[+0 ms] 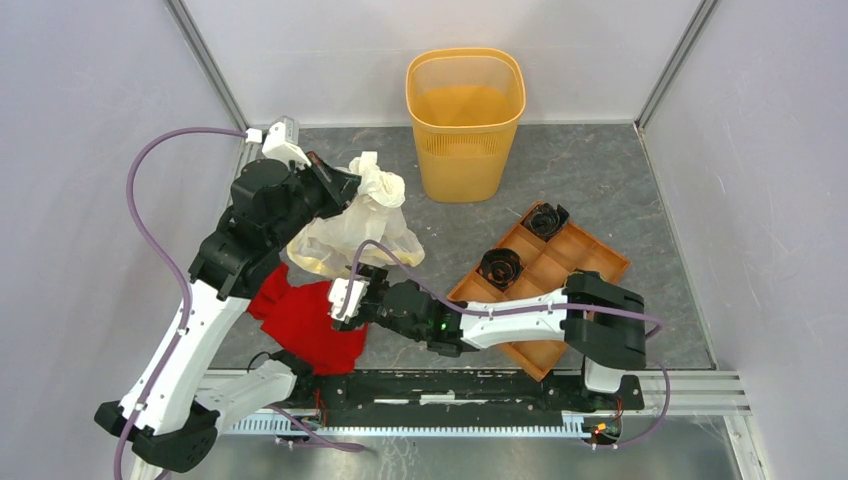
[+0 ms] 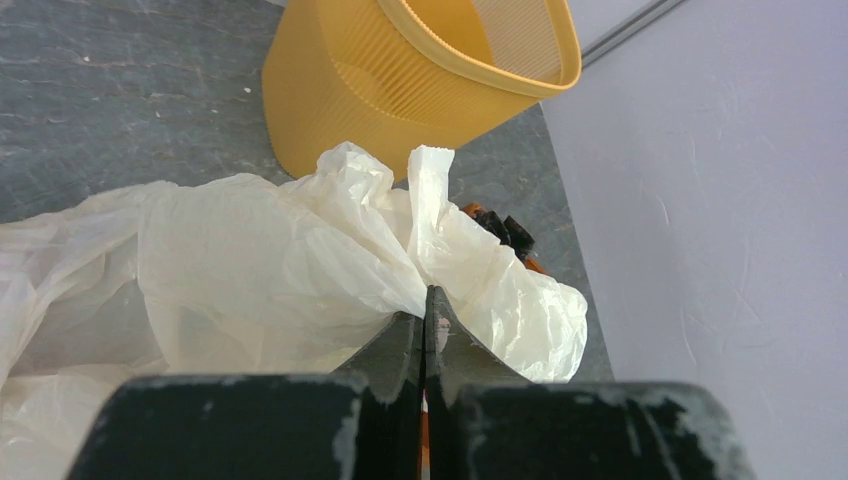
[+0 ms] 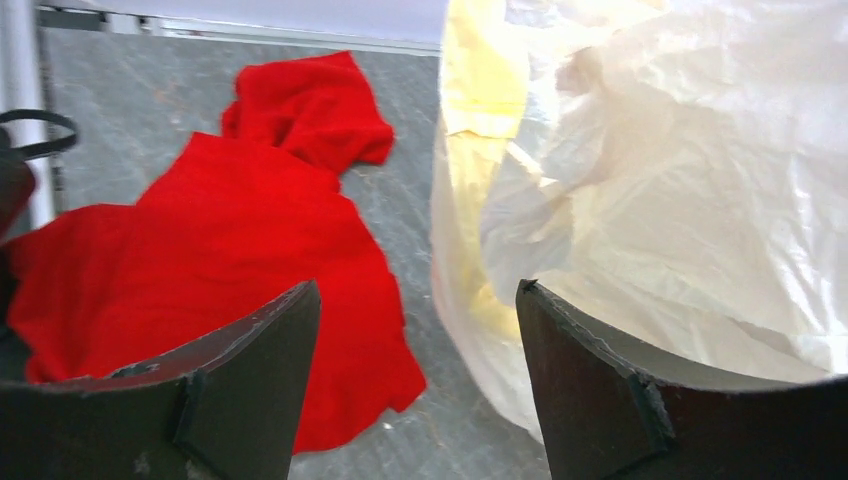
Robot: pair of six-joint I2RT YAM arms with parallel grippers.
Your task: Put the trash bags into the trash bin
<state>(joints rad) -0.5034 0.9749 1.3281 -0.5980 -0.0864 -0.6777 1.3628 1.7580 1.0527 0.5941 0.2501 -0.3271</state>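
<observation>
Left wrist: bag in closed jaws

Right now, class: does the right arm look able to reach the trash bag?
Probably yes. Its open fingers sit just short of the trash bag, with nothing between them and the film; the red cloth lies off to one side.

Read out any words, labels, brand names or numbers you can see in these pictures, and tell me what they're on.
None: no readable text shows in any view.
The trash bin, the plastic bag, the red cloth and the tray all look plain, without lettering or stickers.
</observation>
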